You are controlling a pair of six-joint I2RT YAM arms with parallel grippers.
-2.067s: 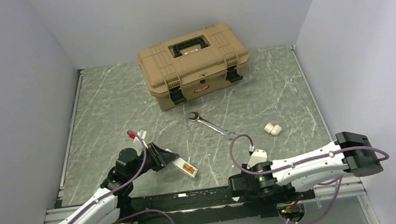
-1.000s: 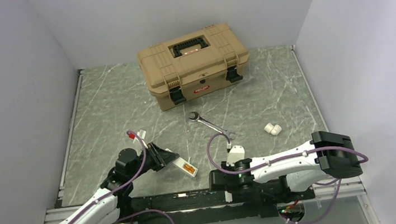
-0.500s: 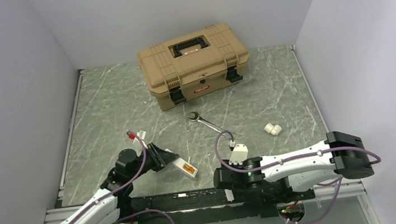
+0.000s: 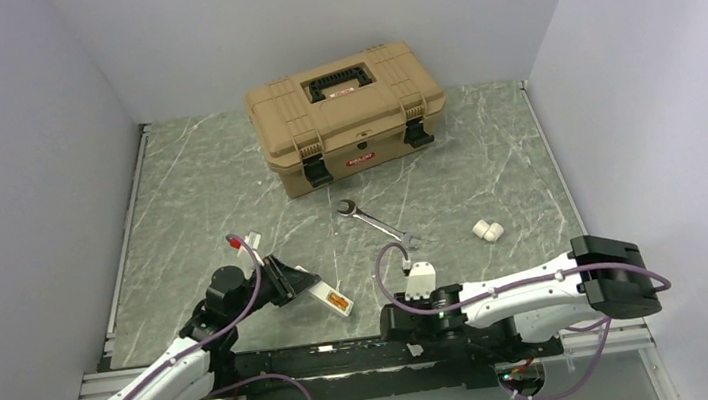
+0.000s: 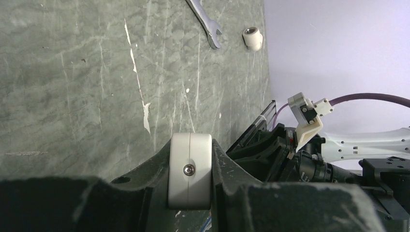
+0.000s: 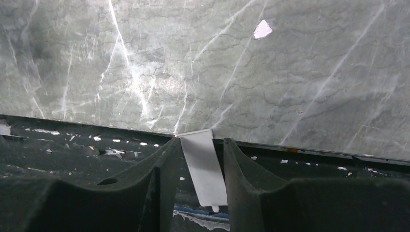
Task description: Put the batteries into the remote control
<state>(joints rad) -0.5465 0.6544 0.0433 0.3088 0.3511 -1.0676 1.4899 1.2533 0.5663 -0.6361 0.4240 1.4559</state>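
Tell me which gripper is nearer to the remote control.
Left. The left gripper is shut on the remote control; the right gripper is apart, farther right, at the table's near edge.

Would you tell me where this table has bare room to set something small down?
The widest bare stretch lies left of the toolbox and wrench, up to the left wall. Another lies right of the toolbox, behind the white fitting. The near edge is crowded: the left pincer holds the remote control there, the right pincer nearby.
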